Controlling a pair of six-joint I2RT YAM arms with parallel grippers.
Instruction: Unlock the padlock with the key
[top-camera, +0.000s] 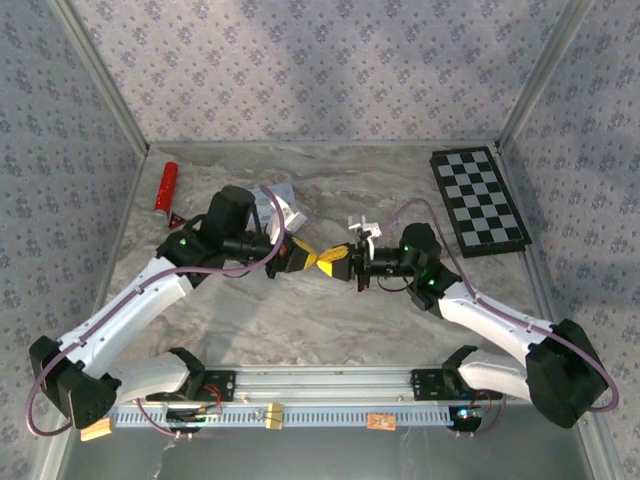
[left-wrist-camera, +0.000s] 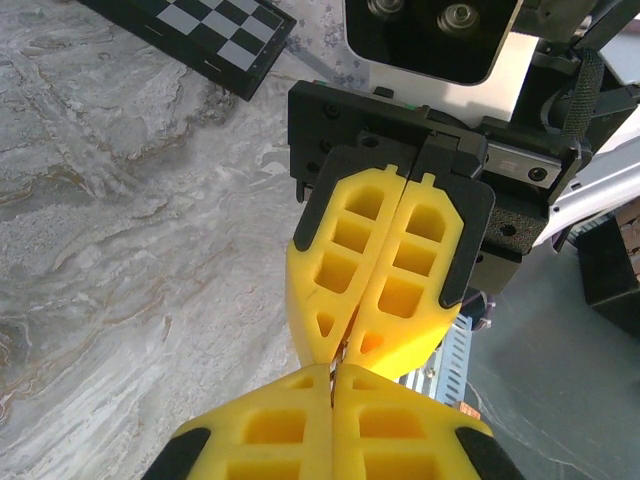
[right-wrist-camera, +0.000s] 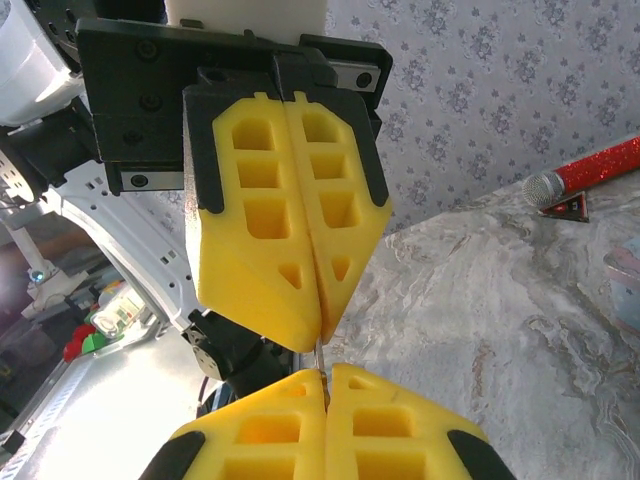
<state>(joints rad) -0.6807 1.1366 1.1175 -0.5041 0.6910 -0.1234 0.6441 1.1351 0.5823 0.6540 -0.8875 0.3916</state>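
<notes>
Starting at the near edge, a metal rail (top-camera: 330, 380) carries the 2 arm bases, and both arms reach inward over the marbled table (top-camera: 300, 320). At mid-table the left gripper (top-camera: 306, 259) and the right gripper (top-camera: 338, 262) meet tip to tip, raised above the surface. Each has its 2 yellow fingers pressed together along a closed seam. In the right wrist view a thin silvery sliver (right-wrist-camera: 318, 357) bridges the small gap between the 2 sets of tips and enters both seams. Whether this sliver belongs to the padlock or to the key cannot be told, as the fingers cover all but this part.

Just beyond the left gripper, a pale box-like object (top-camera: 290, 208) lies partly behind the left arm. Farther left, near the far-left corner, a red glittery toy microphone (top-camera: 166, 186) rests on the table. At the far right lies a black-and-white checkerboard (top-camera: 478, 202), flat and well apart from both grippers.
</notes>
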